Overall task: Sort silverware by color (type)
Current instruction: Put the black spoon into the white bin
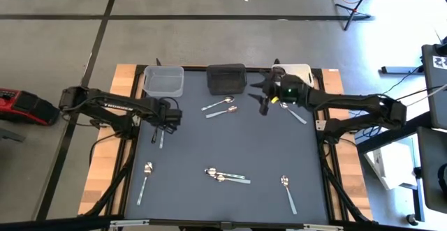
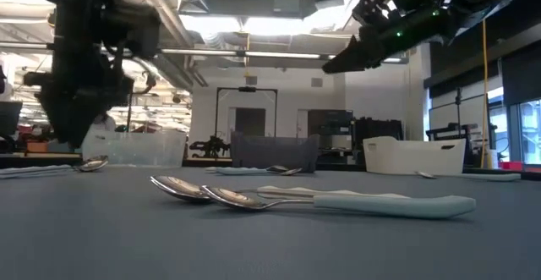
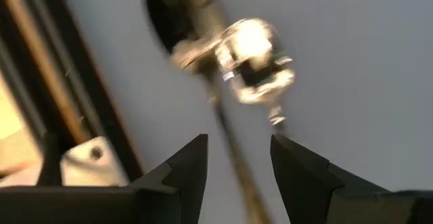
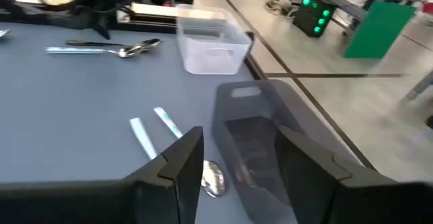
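Observation:
Slim silver spoons lie flat on the grey mat: two (image 1: 218, 108) in front of the black bin (image 1: 226, 77), one (image 1: 293, 112) below the white bin (image 1: 293, 72), one (image 1: 145, 178) near left, two (image 1: 227, 176) near the middle, one (image 1: 288, 192) near right. My left gripper (image 1: 166, 121) hangs open over two more spoons; in the left wrist view their bowls are ahead and the dark one's handle (image 3: 237, 176) runs between the open fingers (image 3: 237, 143), apart from them. My right gripper (image 1: 264, 100) hovers open in front of the black bin (image 4: 264, 143).
The clear bin (image 1: 164, 81), black bin and white bin stand in a row along the mat's far edge. In the right wrist view, two pale-handled spoons (image 4: 154, 130) lie beside the black bin. Two spoons lie near the mat's middle (image 1: 230, 144). Wooden table strips flank the mat.

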